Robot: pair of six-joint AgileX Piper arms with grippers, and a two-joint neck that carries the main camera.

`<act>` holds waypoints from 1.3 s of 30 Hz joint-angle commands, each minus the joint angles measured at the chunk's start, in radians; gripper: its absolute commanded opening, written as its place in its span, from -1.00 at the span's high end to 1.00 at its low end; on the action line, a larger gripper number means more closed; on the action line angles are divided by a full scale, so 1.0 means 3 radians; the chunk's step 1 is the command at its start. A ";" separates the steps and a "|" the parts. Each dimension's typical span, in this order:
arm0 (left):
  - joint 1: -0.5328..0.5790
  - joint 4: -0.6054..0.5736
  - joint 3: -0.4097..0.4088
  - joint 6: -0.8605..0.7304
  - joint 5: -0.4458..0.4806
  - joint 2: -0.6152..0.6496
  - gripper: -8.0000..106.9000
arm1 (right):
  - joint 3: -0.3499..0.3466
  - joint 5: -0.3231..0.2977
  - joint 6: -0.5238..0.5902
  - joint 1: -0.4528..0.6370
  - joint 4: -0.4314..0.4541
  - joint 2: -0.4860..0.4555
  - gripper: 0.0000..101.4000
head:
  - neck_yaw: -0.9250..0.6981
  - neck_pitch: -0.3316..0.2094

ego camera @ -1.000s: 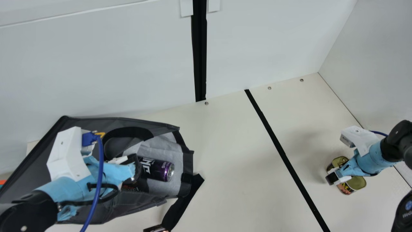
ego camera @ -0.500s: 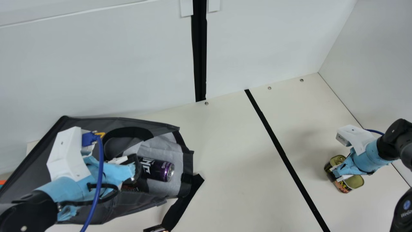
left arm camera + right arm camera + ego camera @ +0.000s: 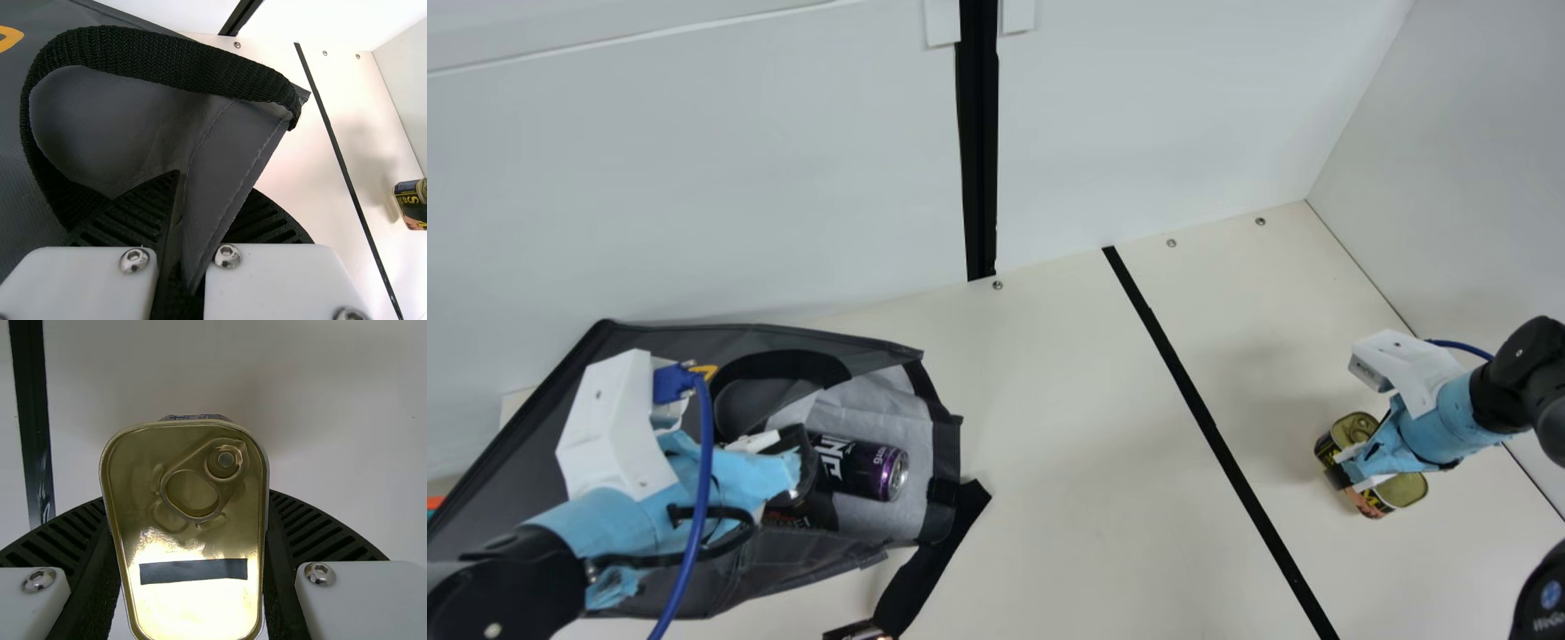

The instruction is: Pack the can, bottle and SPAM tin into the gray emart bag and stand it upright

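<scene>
The gray bag (image 3: pixel 694 587) lies on its side at the main view's left, its mouth facing right. Inside the mouth rests the purple can (image 3: pixel 863 468), beside a dark item with red print (image 3: pixel 796 511), partly hidden. My left gripper (image 3: pixel 796 471) is over the bag; in the left wrist view, that gripper (image 3: pixel 213 190) is shut on a fold of the bag (image 3: pixel 227 160) next to the black handle. At the far right, my right gripper (image 3: pixel 1356 467) holds the SPAM tin (image 3: pixel 1403 490). In the right wrist view, the fingers of my right gripper (image 3: pixel 187 497) press both sides of the tin (image 3: pixel 193 540).
A black strap (image 3: pixel 934 551) trails from the bag's mouth toward the front edge, where a small dark object (image 3: pixel 858 631) partly shows. A black tape line (image 3: pixel 1209 427) crosses the table (image 3: pixel 1067 427) between bag and tin. White walls stand behind and at right.
My right gripper and the SPAM tin have shifted together slightly left and toward the back wall. The left arm, bag and can have kept still.
</scene>
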State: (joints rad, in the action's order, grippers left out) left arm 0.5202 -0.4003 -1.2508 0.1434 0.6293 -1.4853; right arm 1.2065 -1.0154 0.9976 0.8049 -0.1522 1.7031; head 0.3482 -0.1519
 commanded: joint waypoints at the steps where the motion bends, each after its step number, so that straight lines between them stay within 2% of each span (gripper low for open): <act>1: 0.0000 0.0000 0.0000 0.0000 0.0000 0.0000 1.00 | 0.0005 -0.0028 -0.0014 -0.0025 -0.0019 -0.0039 1.00 | 0.0003 -0.0076; 9: 0.0000 0.0000 0.0000 0.0000 0.0000 0.0000 1.00 | 0.0023 -0.0182 -0.0142 -0.0207 -0.0063 -0.0213 1.00 | 0.0003 -0.0076; 20: 0.0000 0.0000 0.0000 0.0000 0.0000 0.0000 1.00 | 0.0043 -0.0288 -0.0327 -0.0542 -0.0109 -0.0359 1.00 | 0.0003 -0.0076; 39: 0.0000 0.0000 0.0000 0.0000 0.0000 0.0000 1.00 | 0.0263 -0.0505 0.0028 -0.0935 -0.0202 -0.0368 1.00 | 0.0003 -0.0076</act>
State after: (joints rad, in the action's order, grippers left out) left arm 0.5202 -0.4003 -1.2508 0.1434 0.6293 -1.4853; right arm 1.2834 -1.1655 1.0021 0.5289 -0.2131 1.5943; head 0.3467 -0.1519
